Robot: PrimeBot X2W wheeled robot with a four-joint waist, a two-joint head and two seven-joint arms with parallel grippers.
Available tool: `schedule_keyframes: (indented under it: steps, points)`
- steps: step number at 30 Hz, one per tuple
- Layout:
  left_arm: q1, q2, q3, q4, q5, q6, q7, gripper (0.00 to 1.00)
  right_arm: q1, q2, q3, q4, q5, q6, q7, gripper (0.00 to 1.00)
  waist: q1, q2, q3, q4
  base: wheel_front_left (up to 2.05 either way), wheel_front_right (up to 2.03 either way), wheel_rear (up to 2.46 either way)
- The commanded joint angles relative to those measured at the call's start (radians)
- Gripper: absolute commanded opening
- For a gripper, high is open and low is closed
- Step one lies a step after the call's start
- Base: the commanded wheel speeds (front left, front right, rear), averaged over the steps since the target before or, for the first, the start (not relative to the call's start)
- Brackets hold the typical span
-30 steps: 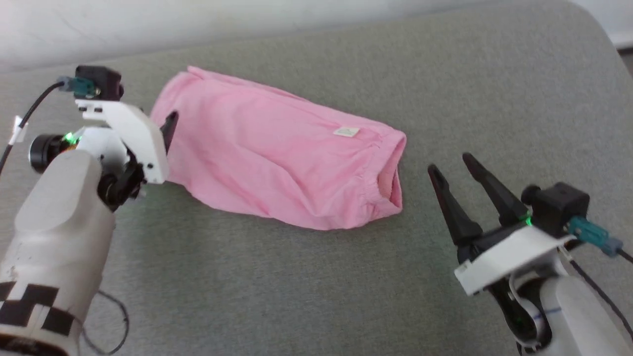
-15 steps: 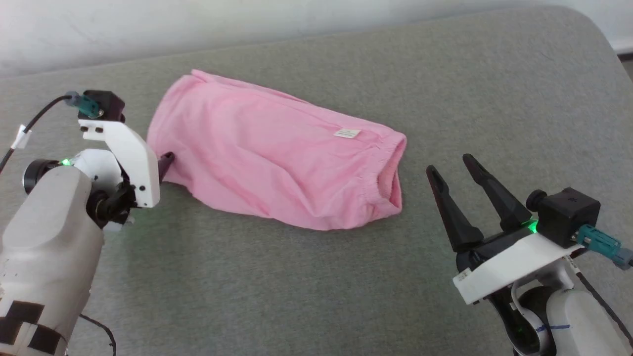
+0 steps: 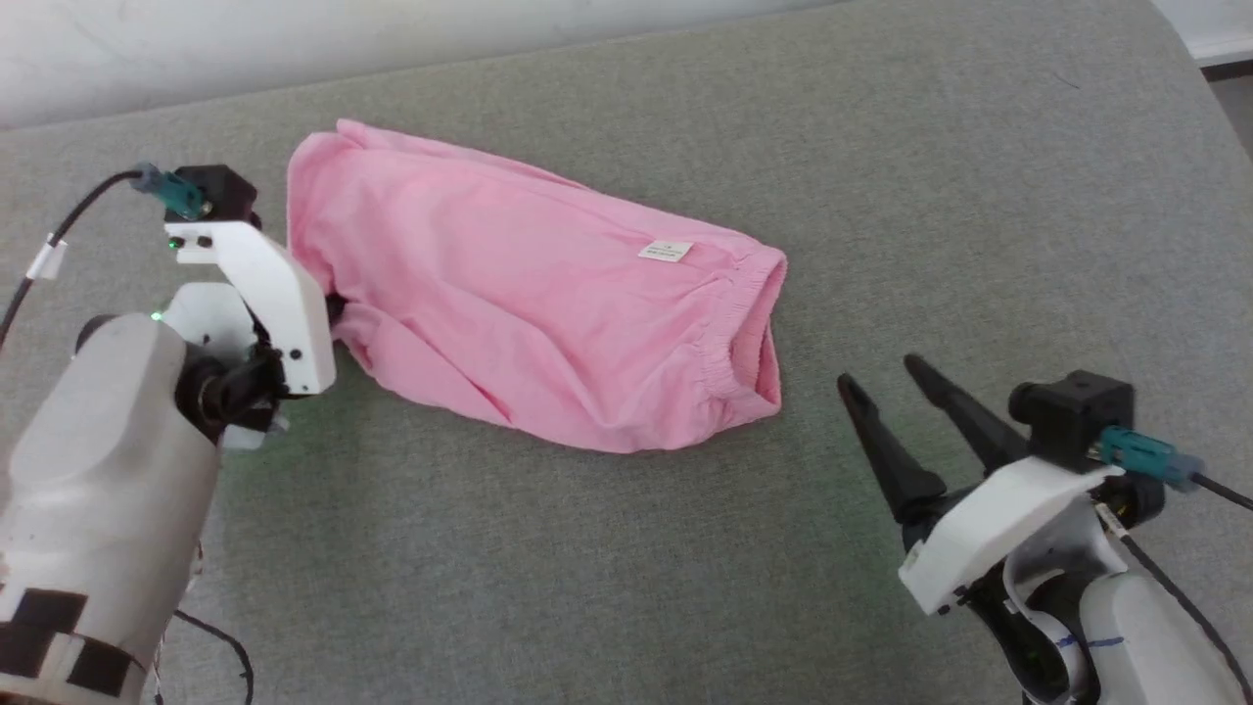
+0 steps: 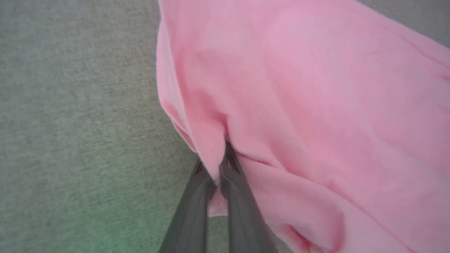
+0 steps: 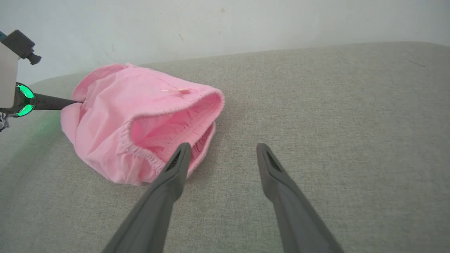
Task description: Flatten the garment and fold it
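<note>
Garment: the garment lies bunched in a long roll across the middle of the grey bench, its elastic opening facing my right side and the white label on top near that end.
Left hand: my left hand is clenched on a pinch of cloth at the garment's left edge; the wrist view shows pink fabric caught between the two fingers.
Right hand: my right hand is released, fingers spread, hovering clear of the cloth just beside the elastic end, touching nothing.
Step in hand: I judge this to be the flattening stage, one end gripped, the other free.
How to do it well: bring my right hand to the elastic rim, take a single layer at its near corner, then draw both hands apart low over the bench so the roll opens.
Risk: my left pinch looks to hold several layers, so pulling could drag the bundle instead of spreading it.
</note>
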Motion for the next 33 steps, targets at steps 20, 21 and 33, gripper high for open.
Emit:
schedule_keyframes:
  steps: [20,21,33]
  points:
    - [0.063,-0.026,-0.055,-0.230,0.053,0.001,-0.094,0.00,-0.267,-0.059,0.212,0.320,0.076,-0.001,0.367,1.00,0.0000,0.0000,0.028,0.124,0.00,0.00,0.00]
    - [0.066,-0.025,-0.057,-0.238,0.054,0.002,-0.094,0.00,-0.269,-0.055,0.213,0.340,0.082,-0.001,0.384,0.96,0.0000,0.0000,0.028,0.127,0.00,0.00,0.00]
    - [0.177,-0.006,-0.049,-0.323,0.059,0.031,-0.196,0.00,-0.234,-0.099,0.210,0.292,0.185,-0.001,0.381,0.00,0.0000,0.0000,-0.073,0.147,0.00,0.00,0.00]
